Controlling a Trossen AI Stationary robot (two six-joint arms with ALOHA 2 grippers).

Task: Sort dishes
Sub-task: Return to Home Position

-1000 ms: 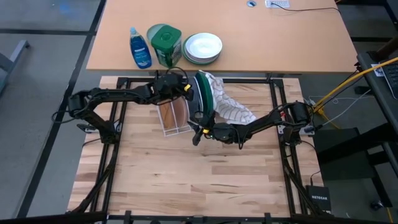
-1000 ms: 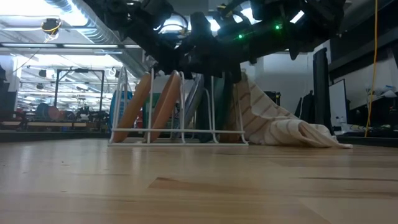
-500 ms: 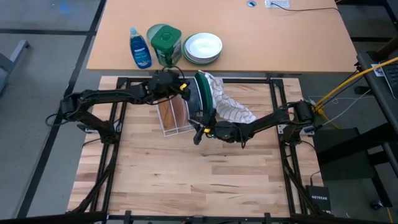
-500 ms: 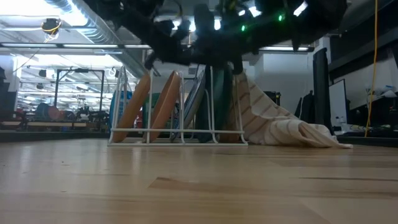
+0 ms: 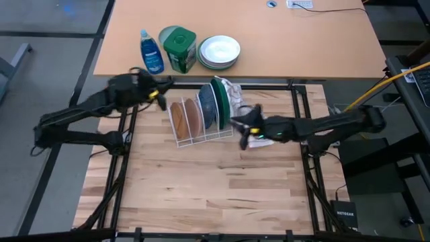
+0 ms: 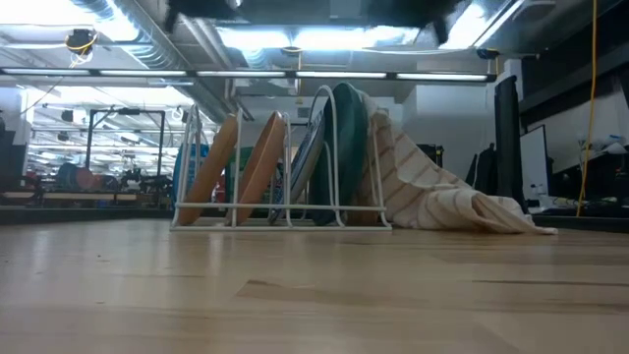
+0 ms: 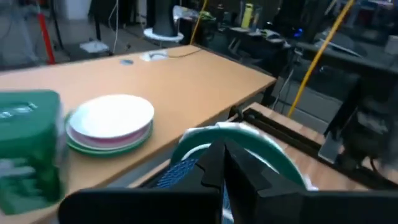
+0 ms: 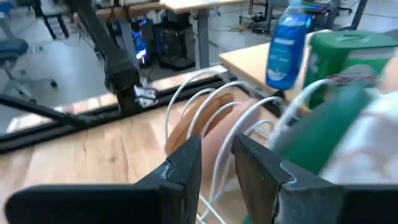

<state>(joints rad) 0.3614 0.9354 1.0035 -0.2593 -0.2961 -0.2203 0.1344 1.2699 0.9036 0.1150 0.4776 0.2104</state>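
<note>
Overhead, left jaws together near soap bottle (image 5: 151,52); right jaws slightly apart above towel (image 6: 437,199) draped against racked green plate (image 6: 350,138).

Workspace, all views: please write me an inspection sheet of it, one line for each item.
Surface: wood table.
Job's things: two brown plates, blue plate and green plate, all upright in the rack.
Clutter: striped towel lying against the rack.
Grippers: left gripper shut, empty, left of rack; right gripper open, empty, right of rack.
Cables: yellow cable beyond the table's right side.
Surroundings: desk with soap bottle, green container, white bowls.
</note>
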